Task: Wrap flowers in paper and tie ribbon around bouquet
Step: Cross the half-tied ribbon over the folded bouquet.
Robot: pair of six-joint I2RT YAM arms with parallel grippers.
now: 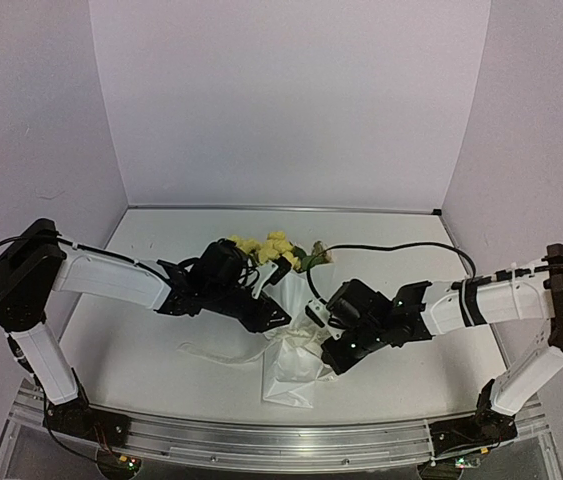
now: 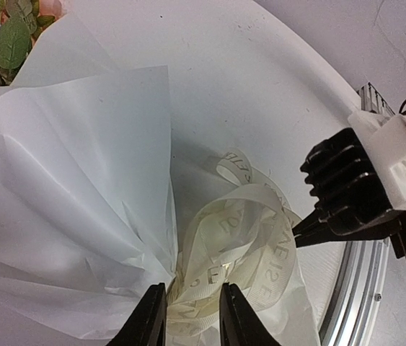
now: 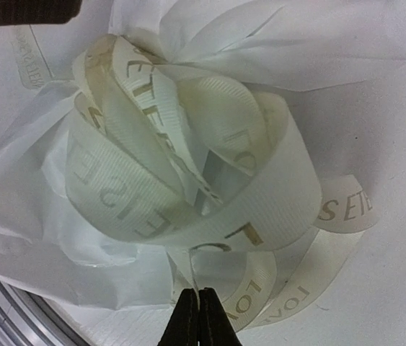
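Note:
The bouquet lies at mid-table: pale yellow flowers (image 1: 266, 248) (image 2: 11, 43) stick out of a white paper (image 1: 291, 372) (image 2: 80, 180) (image 3: 296, 36) cone. A cream ribbon (image 2: 253, 231) (image 3: 188, 180) with gold lettering is looped in a loose bow at its waist. My left gripper (image 1: 279, 316) (image 2: 192, 313) stands a little open, its fingers either side of the ribbon's knot. My right gripper (image 1: 319, 318) (image 3: 200, 306) is shut, and a thin edge of the ribbon runs into its tips. In the left wrist view its tip (image 2: 298, 236) meets the bow's outer loop.
An aluminium rail (image 1: 281, 440) (image 2: 354, 288) runs along the table's near edge, close to the cone's tail. A black cable (image 1: 391, 247) arcs over the table behind the right arm. White walls close in the back and sides. A ribbon tail (image 1: 216, 352) trails left of the cone.

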